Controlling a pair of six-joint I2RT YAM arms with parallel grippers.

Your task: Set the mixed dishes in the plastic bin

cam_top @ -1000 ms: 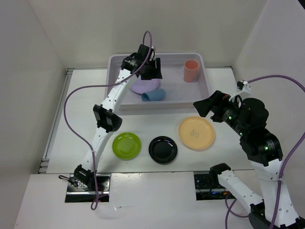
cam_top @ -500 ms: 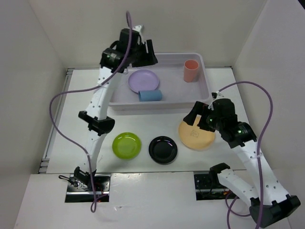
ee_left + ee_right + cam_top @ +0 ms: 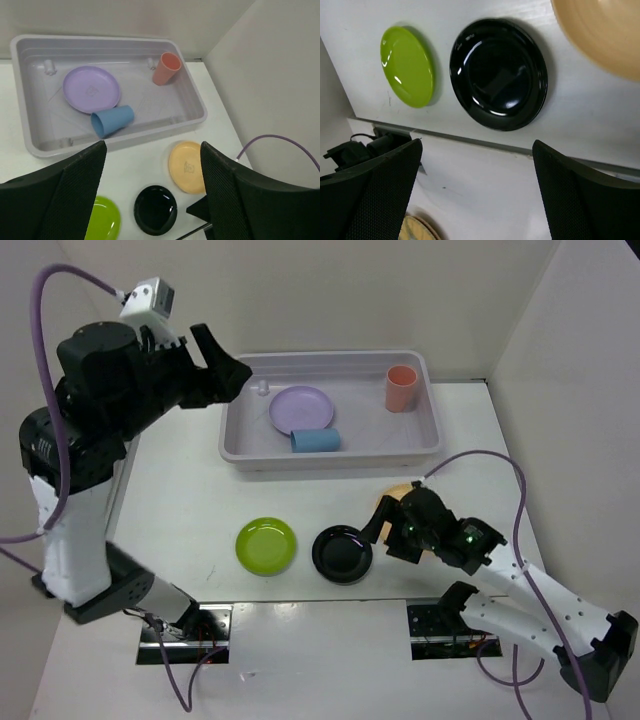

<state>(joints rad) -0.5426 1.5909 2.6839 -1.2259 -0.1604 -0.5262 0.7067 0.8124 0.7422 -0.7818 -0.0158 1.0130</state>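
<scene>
The plastic bin (image 3: 432,430) stands at the back and holds the lavender plate (image 3: 302,408), the blue cup (image 3: 316,440) on its side and the upright salmon-red cup (image 3: 401,388). The lime plate (image 3: 266,545) and black plate (image 3: 342,553) lie on the table in front. The orange-yellow plate (image 3: 393,497) is mostly hidden under my right arm. My left gripper (image 3: 225,375) is open and empty, raised high left of the bin. My right gripper (image 3: 385,532) is open and empty, low beside the black plate (image 3: 498,74). The left wrist view shows the bin (image 3: 197,105) and all dishes from above.
Walls close in the table at the back, left and right. A metal strip (image 3: 110,500) runs along the table's left edge. The right arm's purple cable (image 3: 480,455) loops over the table right of the bin.
My left gripper rose out of the bin, up and to the left, leaving the lavender plate flat inside. My right gripper swung down from beside the bin to the black plate.
</scene>
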